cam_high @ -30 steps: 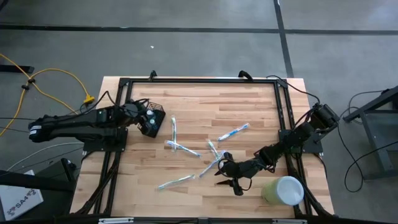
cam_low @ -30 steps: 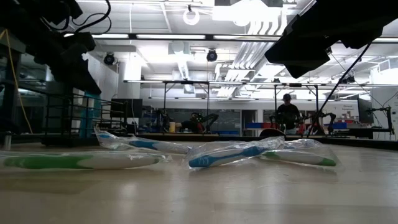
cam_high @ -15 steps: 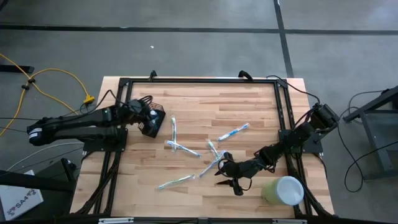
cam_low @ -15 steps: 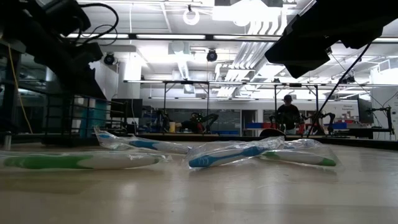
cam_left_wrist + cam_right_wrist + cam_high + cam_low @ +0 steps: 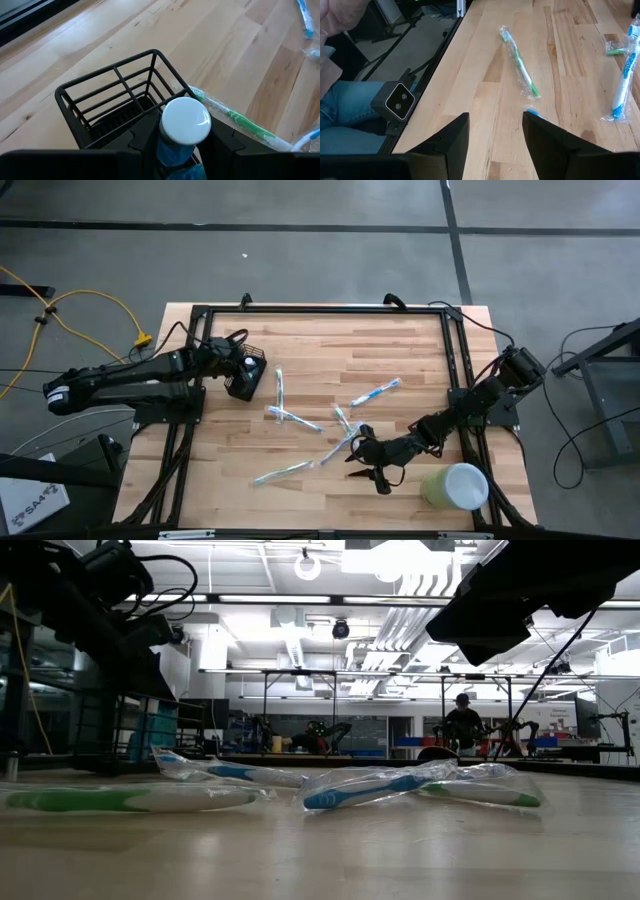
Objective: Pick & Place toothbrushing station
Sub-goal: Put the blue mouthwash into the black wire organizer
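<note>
From above, the left gripper (image 5: 236, 366) is sitting over the small black wire-mesh holder cup (image 5: 245, 378) near the left edge of the pale wooden bench (image 5: 320, 340), toward its far side. The right gripper (image 5: 368, 467) is hanging near the front edge, its fingers set wide with nothing between them, just beside the large pale green cup with a white inside (image 5: 455, 485) at the front right corner. Plastic-wrapped toothbrushes (image 5: 280, 392) are lying scattered across the middle of the bench.

At table height, the left arm (image 5: 100, 600) is showing dark at the upper left, and at least four wrapped toothbrushes, two with blue handles (image 5: 375, 785), are lying flat on the wood.

From the left wrist, the dark fingers (image 5: 145, 137) are flanking a blue tube with a round white cap (image 5: 184, 120) that is standing upright at the near rim of the mesh holder cup (image 5: 115, 97). I cannot tell whether they are pinching the tube or letting it go. A green-handled wrapped toothbrush (image 5: 235, 120) is lying just beside the cup.

From the right wrist, the spread fingers (image 5: 452, 135) are framing bare wood, with another green wrapped toothbrush (image 5: 519, 62) ahead and a person's jeans-clad leg (image 5: 345, 107) beyond the bench's edge.

By my judgement the work is at an early stage: only the tube is at the holder, and every toothbrush is still waiting on the bench.
</note>
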